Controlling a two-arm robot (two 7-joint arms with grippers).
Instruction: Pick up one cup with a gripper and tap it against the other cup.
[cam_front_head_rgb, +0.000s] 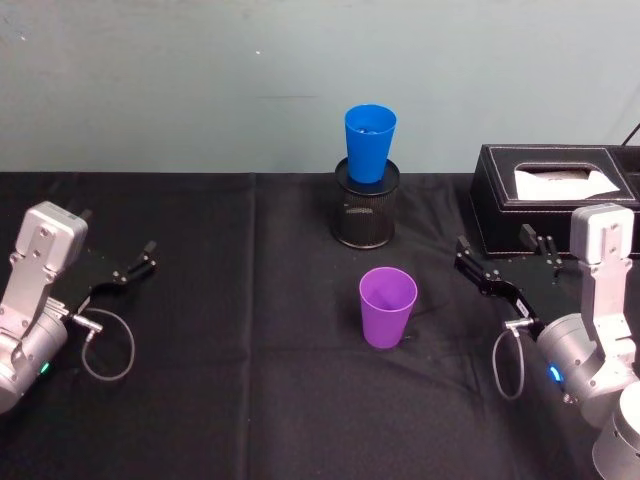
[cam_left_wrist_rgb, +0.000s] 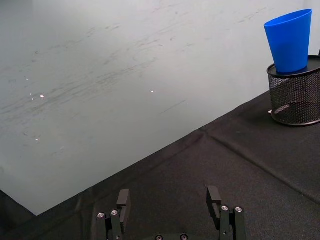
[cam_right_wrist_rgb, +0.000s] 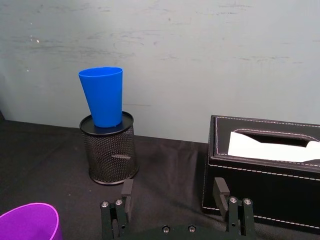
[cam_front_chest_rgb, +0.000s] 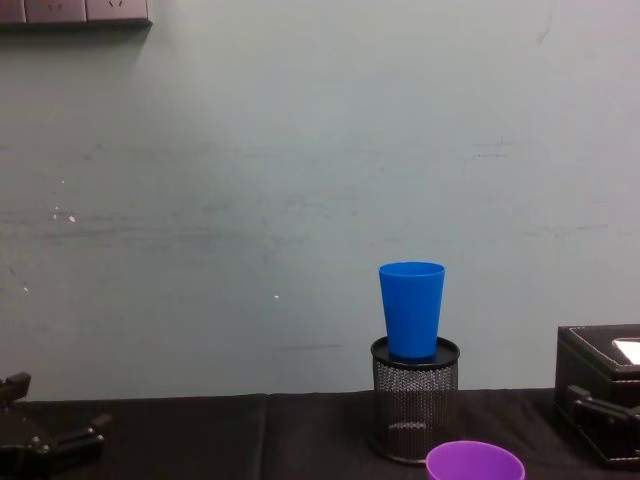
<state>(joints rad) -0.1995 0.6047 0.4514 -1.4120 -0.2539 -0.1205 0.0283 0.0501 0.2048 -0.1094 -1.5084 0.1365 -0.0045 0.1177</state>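
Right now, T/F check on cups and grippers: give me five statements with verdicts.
1. The blue cup sits on the mesh pen holder. True.
2. The purple cup lies on its side. False: it stands upright on the table.
3. The right gripper holds the purple cup. False: it is open, empty, beside it.
4. The left gripper is open and away from both cups. True.
5. The tissue box is left of the pen holder. False: it is on the right.

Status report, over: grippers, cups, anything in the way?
Left gripper open, idle. Right gripper open, empty, right of purple cup. Blue cup sits on mesh pen holder. Nothing between gripper and purple cup.
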